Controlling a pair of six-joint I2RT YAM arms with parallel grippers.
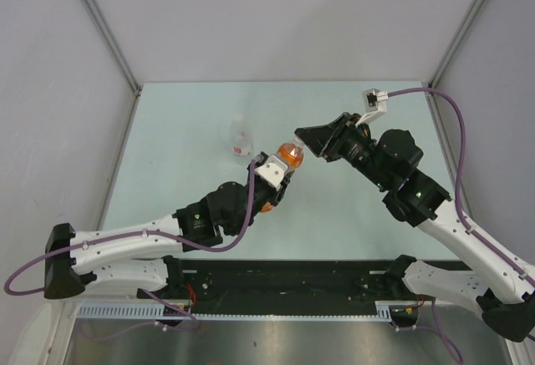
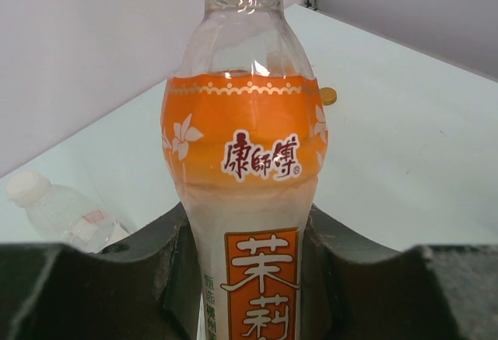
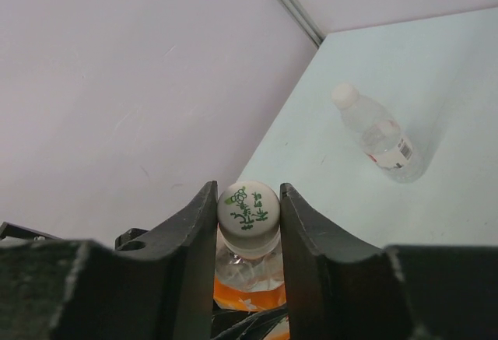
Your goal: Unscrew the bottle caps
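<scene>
My left gripper (image 2: 249,278) is shut on the lower body of the tall orange-drink bottle (image 2: 245,161), holding it tilted above the table (image 1: 167,173). Its white cap (image 3: 249,209), printed with green marks, sits between the fingers of my right gripper (image 3: 247,192), and both jaws press on its sides. From above, the right gripper (image 1: 305,141) meets the bottle's top (image 1: 288,156) just past the left gripper (image 1: 272,174). A clear bottle (image 1: 241,139) with a white cap and white-red label stands further back on the left. A small orange cap (image 2: 328,96) lies loose on the table.
Grey walls close in the pale table at the back and both sides. The clear bottle (image 3: 377,134) stands a short way behind the two grippers. A white connector block (image 1: 374,99) on a purple cable hangs by the right arm.
</scene>
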